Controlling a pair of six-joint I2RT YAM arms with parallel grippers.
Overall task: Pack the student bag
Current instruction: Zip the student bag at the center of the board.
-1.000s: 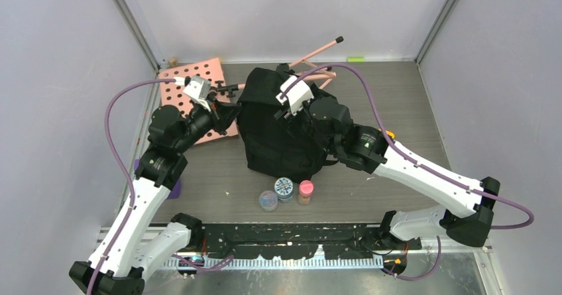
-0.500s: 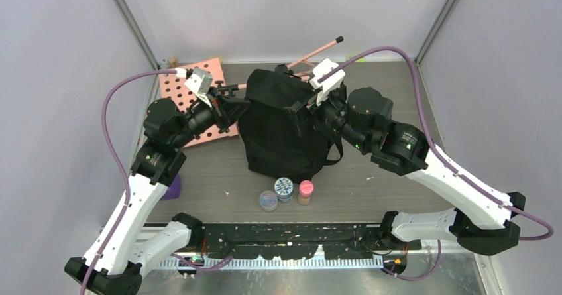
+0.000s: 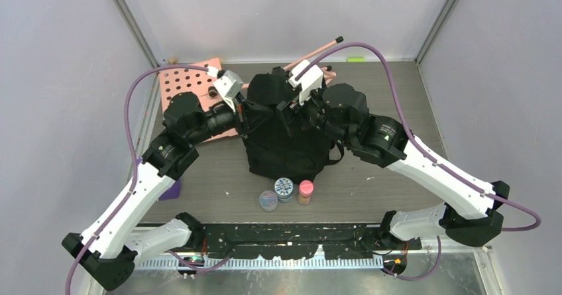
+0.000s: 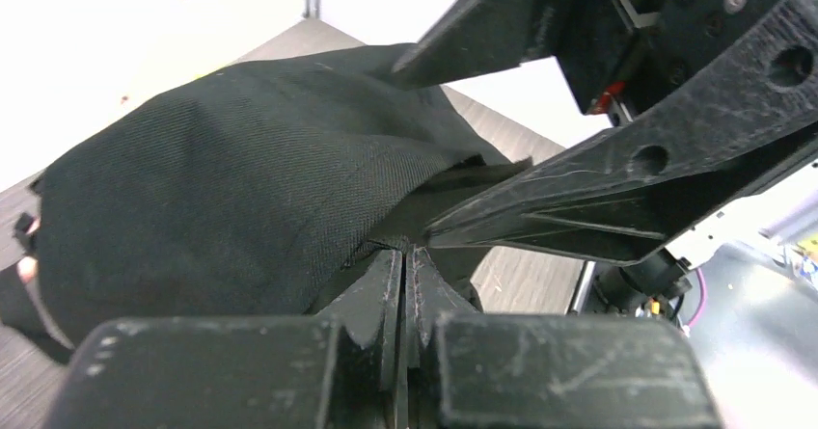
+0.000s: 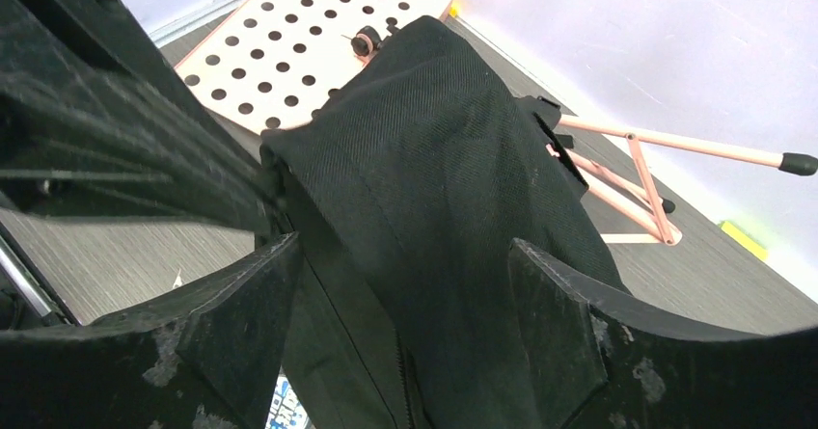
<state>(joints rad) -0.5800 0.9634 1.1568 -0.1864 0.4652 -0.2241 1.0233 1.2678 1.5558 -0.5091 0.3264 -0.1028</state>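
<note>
A pink pegboard (image 3: pixel 185 86) lies flat at the far left of the grey table (image 3: pixel 397 109). A pink rod frame (image 3: pixel 317 48) with black tips lies at the far edge, near a small green tab (image 3: pixel 356 59). Three small jars stand close together near the front: a bluish jar (image 3: pixel 268 200), a patterned-lid jar (image 3: pixel 284 187) and a pink-lidded jar (image 3: pixel 305 189). A purple thing (image 3: pixel 174 190), partly hidden, sits at the left.

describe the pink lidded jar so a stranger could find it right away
Find the big black student bag in the middle of the table. Three small jars stand along its near edge. The pink-lidded jar is the rightmost, the only one with a pink cap.
</note>
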